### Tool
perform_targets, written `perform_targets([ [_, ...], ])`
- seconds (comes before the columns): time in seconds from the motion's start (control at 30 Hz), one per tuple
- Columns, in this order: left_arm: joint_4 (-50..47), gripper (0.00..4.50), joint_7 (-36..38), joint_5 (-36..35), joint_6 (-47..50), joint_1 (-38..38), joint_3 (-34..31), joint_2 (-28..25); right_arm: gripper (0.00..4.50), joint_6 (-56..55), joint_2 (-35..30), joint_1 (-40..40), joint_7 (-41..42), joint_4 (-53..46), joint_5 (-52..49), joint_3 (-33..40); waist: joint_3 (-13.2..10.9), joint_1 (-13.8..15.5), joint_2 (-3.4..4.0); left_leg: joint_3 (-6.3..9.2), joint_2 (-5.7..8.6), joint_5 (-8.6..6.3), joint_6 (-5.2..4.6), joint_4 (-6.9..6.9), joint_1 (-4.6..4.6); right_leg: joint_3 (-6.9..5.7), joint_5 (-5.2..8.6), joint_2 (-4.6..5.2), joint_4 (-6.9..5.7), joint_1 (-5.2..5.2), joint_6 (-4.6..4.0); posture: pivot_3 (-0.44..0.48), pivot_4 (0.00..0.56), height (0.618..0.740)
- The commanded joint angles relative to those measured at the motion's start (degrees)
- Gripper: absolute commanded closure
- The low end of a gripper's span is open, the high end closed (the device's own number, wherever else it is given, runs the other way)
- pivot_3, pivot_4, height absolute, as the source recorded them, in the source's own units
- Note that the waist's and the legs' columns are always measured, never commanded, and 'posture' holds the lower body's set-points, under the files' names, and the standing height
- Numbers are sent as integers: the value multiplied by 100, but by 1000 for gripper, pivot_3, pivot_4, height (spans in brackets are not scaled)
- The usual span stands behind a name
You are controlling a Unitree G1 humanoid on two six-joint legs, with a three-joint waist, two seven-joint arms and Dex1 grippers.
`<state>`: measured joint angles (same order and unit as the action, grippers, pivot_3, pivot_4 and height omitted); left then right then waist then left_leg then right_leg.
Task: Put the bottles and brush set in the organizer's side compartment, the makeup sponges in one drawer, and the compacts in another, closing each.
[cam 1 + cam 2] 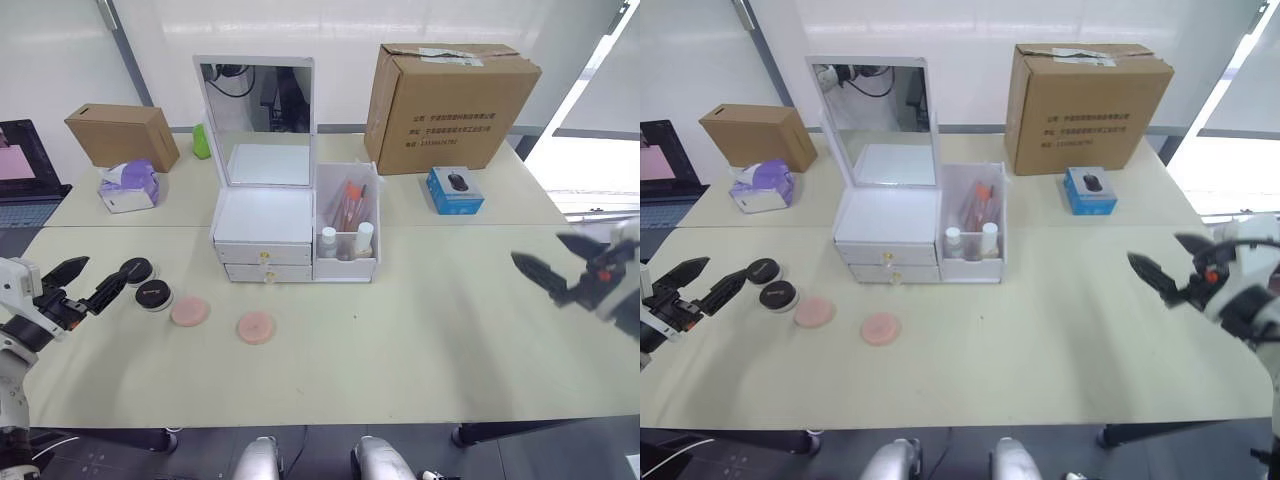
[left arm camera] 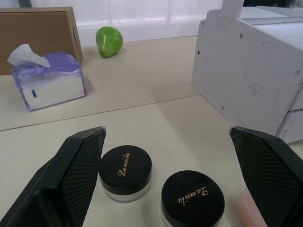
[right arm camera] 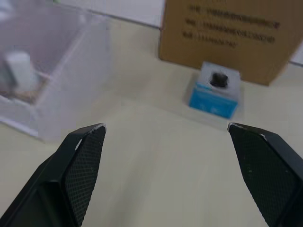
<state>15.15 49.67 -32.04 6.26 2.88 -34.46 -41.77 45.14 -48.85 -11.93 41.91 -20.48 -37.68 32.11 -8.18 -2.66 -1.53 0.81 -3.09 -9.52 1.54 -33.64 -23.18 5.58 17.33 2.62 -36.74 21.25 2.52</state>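
Observation:
The white organizer (image 1: 264, 228) with a raised mirror stands mid-table, both drawers shut. Its clear side compartment (image 1: 346, 262) holds two white-capped bottles (image 1: 329, 241) and a pink brush set (image 1: 352, 205). Two black compacts (image 1: 137, 270) (image 1: 153, 296) sit left of it, showing close in the left wrist view (image 2: 125, 170) (image 2: 192, 197). Two pink makeup sponges (image 1: 189, 312) (image 1: 256, 327) lie in front of the organizer. My left gripper (image 1: 105, 272) is open just left of the compacts. My right gripper (image 1: 540, 250) hangs open and empty over the table's right side.
A large cardboard box (image 1: 450, 95) and a small blue box (image 1: 455, 190) stand at the back right. At the back left are a brown box (image 1: 122, 135), a purple tissue pack (image 1: 129, 185) and a green object (image 1: 201, 141).

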Motion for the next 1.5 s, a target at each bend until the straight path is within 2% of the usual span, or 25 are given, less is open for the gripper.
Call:
perform_targets([
  [0.03,-859,0,-486,-162,82,-343,-312,252,31,421,-430,-513,501,-525,-901,-257,1,23,-1,-1,-1,0,0,2,0,0,0,1,3,1,0,0,150,740],
  [0.17,-1957,0,-920,-253,316,-1055,-237,826,31,882,-822,-1388,912,-534,-1804,-639,-1,66,-14,-84,-65,-1,1,-6,-8,-14,10,0,26,-7,-29,0,150,740],
  [0.27,-2630,0,-1160,-310,512,-1541,-117,1204,31,723,-1077,-1677,1360,-678,-1879,-982,0,105,-18,-123,-89,-6,9,-1,-11,-22,0,9,59,2,-58,0,150,740],
  [0.37,-3171,0,-1452,-290,637,-1892,-35,1487,31,611,-1078,-1993,1365,-596,-1839,-1228,3,141,-24,-146,-91,-36,58,-2,-11,-25,0,27,66,7,-59,0,150,740],
  [0.43,-3547,0,-1463,120,480,-2196,261,1562,31,729,-1083,-2124,1383,-565,-1969,-1332,2,159,-25,-161,-87,-36,58,-2,-14,-25,1,36,67,18,-57,0,150,740],
  [0.53,-4027,0,-1736,292,530,-2432,620,1808,31,590,-810,-2304,1173,-543,-2008,-1381,4,176,-22,-193,-80,-36,58,-4,-15,-18,-9,51,71,22,-73,0,150,740],
  [0.67,-4622,0,-2117,712,549,-2645,1266,2163,31,1390,-971,-2600,1174,-305,-2864,-1403,4,187,-27,-227,-80,-36,58,-10,-30,-16,-17,62,73,34,-85,0,150,740],
  [0.83,-5029,0,-2487,1042,599,-2811,2025,2535,31,1588,-1160,-2484,1086,-386,-3007,-1404,5,186,-29,-235,-78,-35,55,-18,-31,-14,-19,64,75,30,-79,0,150,740],
  [0.9,-5055,0,-2510,1222,405,-2760,2280,2610,31,1598,-1170,-2384,1023,-485,-3045,-1400,5,186,-30,-235,-77,-34,55,-19,-30,-13,-12,62,76,30,-60,0,150,740],
  [1.0,-4899,0,-2843,1417,280,-2280,2583,2924,31,1705,-1133,-2463,736,-470,-3182,-1420,6,194,-26,-234,-75,-34,54,-20,-33,-8,-8,60,76,32,-18,0,150,740],
  [1.1,-4567,0,-2920,1599,166,-1871,2791,3049,31,1714,-1174,-2488,638,-502,-3211,-1461,10,193,-26,-233,-74,-7,9,-22,-35,-10,-11,58,76,31,-13,0,150,740],
  [1.3,-3905,0,-3111,1961,-159,-1275,3288,3335,31,1720,-1247,-2408,495,-661,-3229,-1453,13,184,-20,-233,-74,-5,6,-25,-35,-3,-14,53,80,3,-1,0,150,740],
  [1.5,-3641,0,-3340,2158,-234,-954,3602,3621,31,1799,-1346,-2395,348,-736,-3433,-1330,13,185,-19,-232,-73,-5,6,-26,-36,-2,-16,53,80,2,3,0,150,740],
])
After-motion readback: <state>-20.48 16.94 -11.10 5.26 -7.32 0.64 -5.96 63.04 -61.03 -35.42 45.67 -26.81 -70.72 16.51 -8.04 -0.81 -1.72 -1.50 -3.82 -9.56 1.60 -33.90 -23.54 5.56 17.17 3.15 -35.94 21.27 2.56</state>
